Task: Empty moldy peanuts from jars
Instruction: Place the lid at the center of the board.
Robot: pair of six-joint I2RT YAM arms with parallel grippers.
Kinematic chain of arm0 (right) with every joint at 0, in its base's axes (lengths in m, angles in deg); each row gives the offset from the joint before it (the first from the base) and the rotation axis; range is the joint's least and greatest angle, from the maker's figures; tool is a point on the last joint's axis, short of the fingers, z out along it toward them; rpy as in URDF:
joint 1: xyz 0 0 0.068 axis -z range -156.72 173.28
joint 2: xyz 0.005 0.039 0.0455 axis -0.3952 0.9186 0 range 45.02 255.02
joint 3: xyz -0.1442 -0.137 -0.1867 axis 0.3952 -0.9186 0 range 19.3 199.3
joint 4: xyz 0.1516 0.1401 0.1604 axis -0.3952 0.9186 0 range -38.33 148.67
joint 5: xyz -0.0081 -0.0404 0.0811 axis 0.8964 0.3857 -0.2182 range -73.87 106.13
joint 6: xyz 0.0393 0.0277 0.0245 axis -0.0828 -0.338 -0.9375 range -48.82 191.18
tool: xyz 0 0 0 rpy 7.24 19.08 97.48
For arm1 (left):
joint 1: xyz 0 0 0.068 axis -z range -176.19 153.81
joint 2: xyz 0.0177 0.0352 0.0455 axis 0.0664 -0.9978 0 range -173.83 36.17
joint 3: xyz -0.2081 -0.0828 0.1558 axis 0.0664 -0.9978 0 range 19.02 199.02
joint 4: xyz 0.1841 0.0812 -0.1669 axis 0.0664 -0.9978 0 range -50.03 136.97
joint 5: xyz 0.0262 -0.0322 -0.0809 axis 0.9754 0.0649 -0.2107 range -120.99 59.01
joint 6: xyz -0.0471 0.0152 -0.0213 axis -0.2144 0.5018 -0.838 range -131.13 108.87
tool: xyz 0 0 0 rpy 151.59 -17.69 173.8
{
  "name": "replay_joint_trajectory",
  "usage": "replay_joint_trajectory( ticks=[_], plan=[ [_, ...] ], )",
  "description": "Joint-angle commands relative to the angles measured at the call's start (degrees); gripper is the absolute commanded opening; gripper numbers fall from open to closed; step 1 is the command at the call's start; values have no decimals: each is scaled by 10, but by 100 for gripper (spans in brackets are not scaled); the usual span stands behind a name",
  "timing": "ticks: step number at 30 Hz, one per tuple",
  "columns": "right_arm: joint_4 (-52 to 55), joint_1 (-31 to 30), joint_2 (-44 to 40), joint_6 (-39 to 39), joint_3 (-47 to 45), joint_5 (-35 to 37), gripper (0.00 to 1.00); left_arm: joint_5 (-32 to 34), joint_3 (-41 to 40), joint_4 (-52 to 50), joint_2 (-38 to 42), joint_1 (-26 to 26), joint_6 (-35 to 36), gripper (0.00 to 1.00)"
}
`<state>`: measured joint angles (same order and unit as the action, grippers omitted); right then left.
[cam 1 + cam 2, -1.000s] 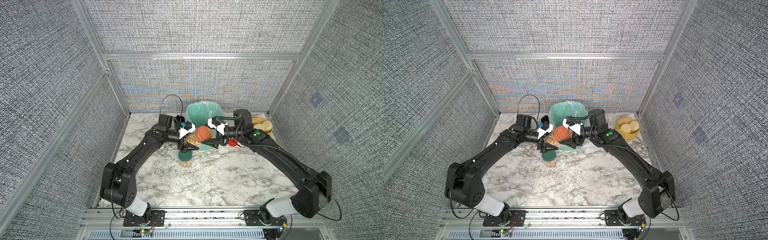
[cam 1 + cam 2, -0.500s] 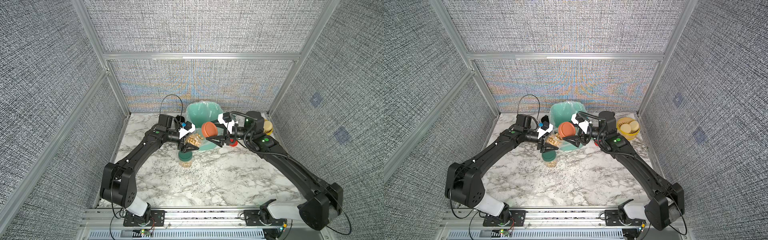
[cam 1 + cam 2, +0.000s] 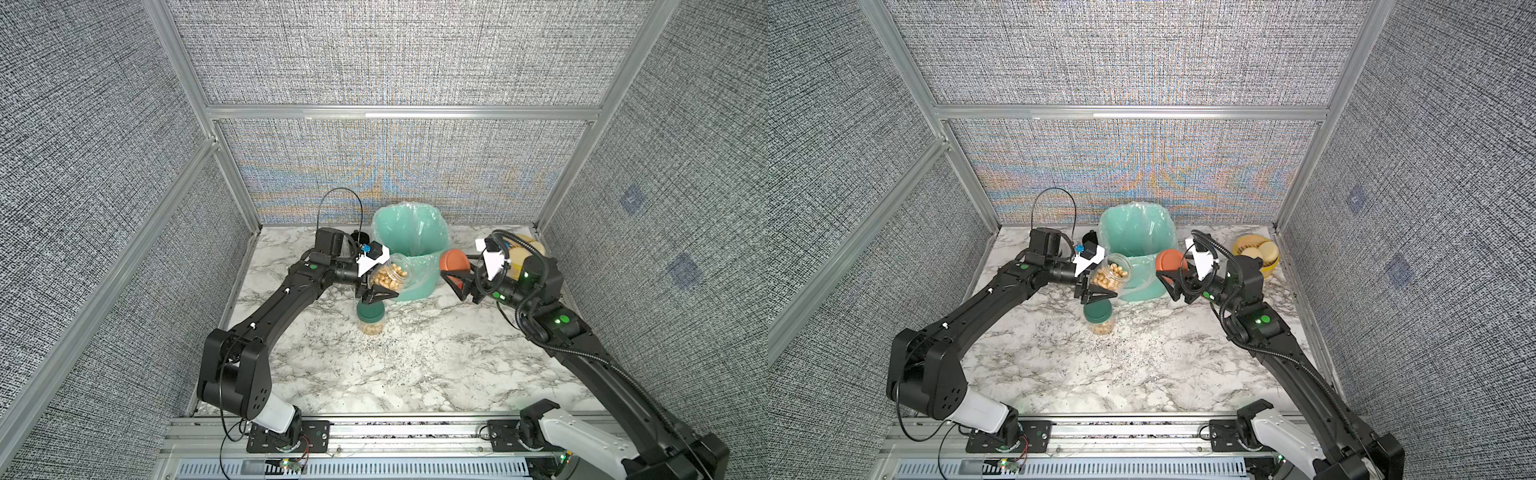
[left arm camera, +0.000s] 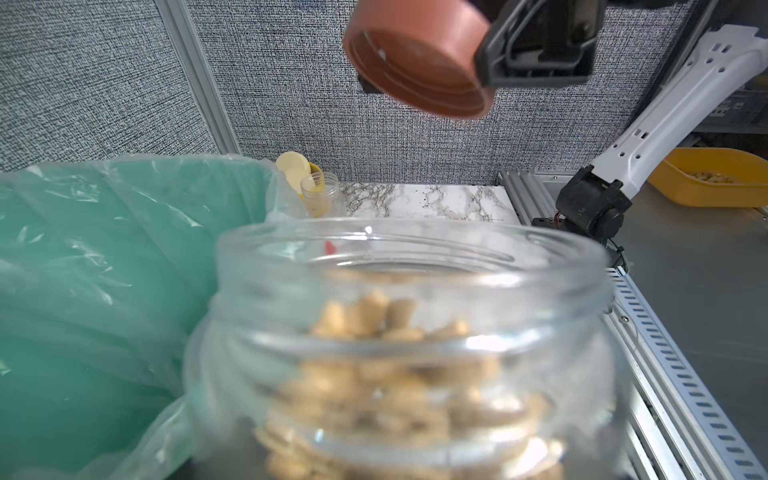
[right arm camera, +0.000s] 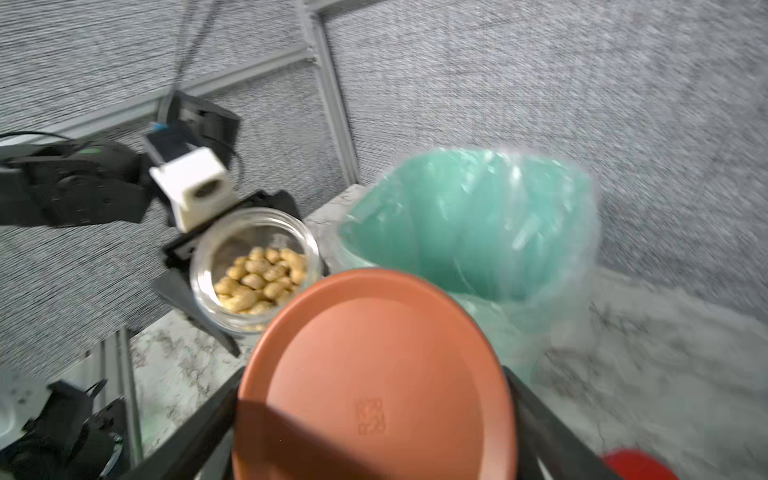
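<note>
- The open jar (image 3: 389,275) of moldy peanuts (image 5: 259,282) hangs tilted just beside the green-lined bin (image 3: 409,232), clamped in the left gripper (image 3: 376,291).
- The right gripper (image 3: 452,270) grips a terracotta lid (image 3: 454,259), held apart from that jar.
- A green-lidded jar (image 3: 371,318) stands on the marble table (image 3: 415,374) below.

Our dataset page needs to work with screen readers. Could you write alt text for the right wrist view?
A terracotta-orange round plastic lid, clamped in the right gripper, fills the foreground. Beyond it the left gripper holds an open clear plastic jar of tan peanuts beside a teal bag-lined bin that stands on a marble tabletop.
</note>
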<state>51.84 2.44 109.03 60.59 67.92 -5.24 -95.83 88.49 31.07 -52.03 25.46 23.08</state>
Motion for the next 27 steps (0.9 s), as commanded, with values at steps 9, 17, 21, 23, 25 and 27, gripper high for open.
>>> replay_joint_trajectory(
  ticks=[9,17,21,23,25,27],
  plan=[
    [135,9,-2,-161,-69,181,15,-1,2,60,0,0,-25,0],
    [121,9,80,-224,-90,184,15,-5,2,56,4,-2,-23,0],
    [100,9,115,-243,-110,201,15,8,-13,69,22,-11,-31,0],
    [92,9,131,-248,-117,214,15,8,-20,73,30,-15,-35,0],
    [89,9,150,-256,-119,233,15,10,-21,72,35,-17,-35,0],
    [85,9,172,-261,-119,251,16,12,-25,73,37,-18,-36,0]
  ],
)
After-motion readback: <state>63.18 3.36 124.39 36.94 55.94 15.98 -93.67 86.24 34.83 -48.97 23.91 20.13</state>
